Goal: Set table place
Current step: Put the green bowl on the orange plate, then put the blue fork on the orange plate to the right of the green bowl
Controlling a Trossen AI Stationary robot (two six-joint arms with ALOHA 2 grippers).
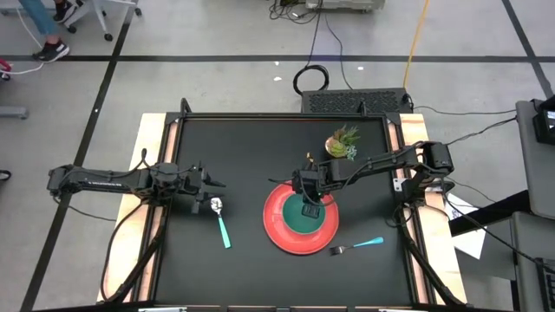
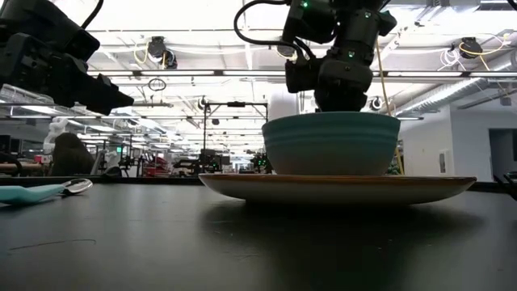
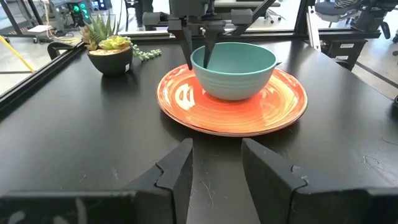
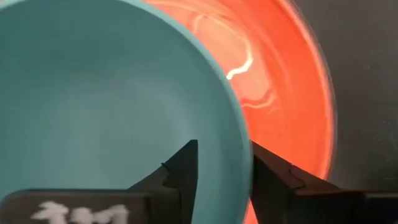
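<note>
Place setting, mid-task. My right gripper (image 1: 310,201) hangs over the teal bowl (image 1: 308,213), which sits on the red plate (image 1: 286,232) at the centre of the table (image 1: 251,147). Its fingers straddle the bowl's rim, one inside and one outside. The right wrist view shows a gap on the inner side of the rim (image 4: 241,134), so I judge the fingers apart, not clamped.

The relation that matters next: the spoon (image 1: 221,224) lies just beside my left gripper (image 1: 211,184), toward the table's front edge, its long axis running roughly front to back with the metal end nearest the gripper. The fork (image 1: 357,246) lies at the plate's front right, well apart from the left arm. The left arm is nearer the spoon, the right arm nearer the fork.

The left gripper's fingers stand apart, holding nothing. The left wrist view shows the potted plant (image 3: 110,48) beside the plate. The low view shows the bowl resting flat on the plate.
</note>
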